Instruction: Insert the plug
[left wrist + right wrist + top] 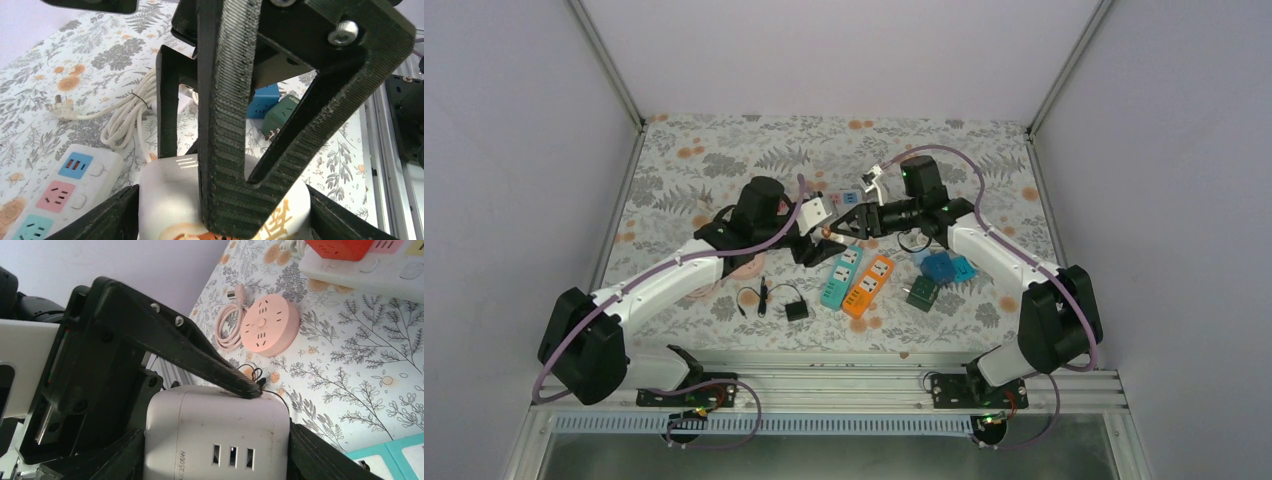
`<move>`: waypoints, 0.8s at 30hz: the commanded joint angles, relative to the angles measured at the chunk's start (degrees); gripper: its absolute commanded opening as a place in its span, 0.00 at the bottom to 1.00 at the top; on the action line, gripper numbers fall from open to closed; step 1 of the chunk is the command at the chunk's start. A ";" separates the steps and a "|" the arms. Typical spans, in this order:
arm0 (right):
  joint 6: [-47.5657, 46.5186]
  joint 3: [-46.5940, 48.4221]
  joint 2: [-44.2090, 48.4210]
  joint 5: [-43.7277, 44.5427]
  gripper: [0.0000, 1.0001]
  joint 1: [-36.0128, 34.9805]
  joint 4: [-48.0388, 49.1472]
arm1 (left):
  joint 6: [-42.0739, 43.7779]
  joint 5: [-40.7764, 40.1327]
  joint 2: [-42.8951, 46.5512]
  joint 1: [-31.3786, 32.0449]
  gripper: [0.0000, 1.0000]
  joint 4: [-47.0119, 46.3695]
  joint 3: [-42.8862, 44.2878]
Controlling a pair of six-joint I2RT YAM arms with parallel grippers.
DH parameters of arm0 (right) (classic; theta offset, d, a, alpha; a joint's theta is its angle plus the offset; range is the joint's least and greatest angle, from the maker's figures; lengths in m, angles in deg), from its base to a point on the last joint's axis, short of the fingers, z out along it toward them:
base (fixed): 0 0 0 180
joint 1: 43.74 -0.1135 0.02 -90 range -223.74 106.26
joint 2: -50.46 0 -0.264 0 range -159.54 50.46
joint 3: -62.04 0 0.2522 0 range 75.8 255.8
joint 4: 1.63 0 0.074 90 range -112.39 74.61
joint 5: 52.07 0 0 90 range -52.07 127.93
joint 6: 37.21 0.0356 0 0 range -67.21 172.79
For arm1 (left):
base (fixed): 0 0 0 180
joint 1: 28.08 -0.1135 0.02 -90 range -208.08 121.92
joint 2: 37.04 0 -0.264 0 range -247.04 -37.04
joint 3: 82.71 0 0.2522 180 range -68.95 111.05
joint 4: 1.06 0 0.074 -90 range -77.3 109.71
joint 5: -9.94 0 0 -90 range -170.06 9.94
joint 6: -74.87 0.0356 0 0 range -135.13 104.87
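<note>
The plug is a white cube adapter (831, 233), held in the air over the middle of the table where the two arms meet. In the left wrist view the cube (170, 195) sits between the jaws of my left gripper (222, 210), which press on both its sides. A finger (225, 125) of the right gripper lies across its top. In the right wrist view the cube (220, 420) shows three slots, and my right gripper (217, 450) is shut on it. A left finger (200, 357) rests on its upper edge.
Below the grippers lie a teal power strip (841, 277) and an orange one (869, 285). Blue cubes (939, 265) and a green cube (922, 293) are to the right. A black adapter with its cable (796, 310) lies nearer. A pink round socket (270, 325) and a white strip (60, 192) are also on the table.
</note>
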 commanded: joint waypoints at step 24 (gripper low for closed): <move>9.73 -9.95 15.67 19.16 1.00 9.06 4.79 | -34.78 -38.19 -7.32 0.01 0.45 1.64 6.80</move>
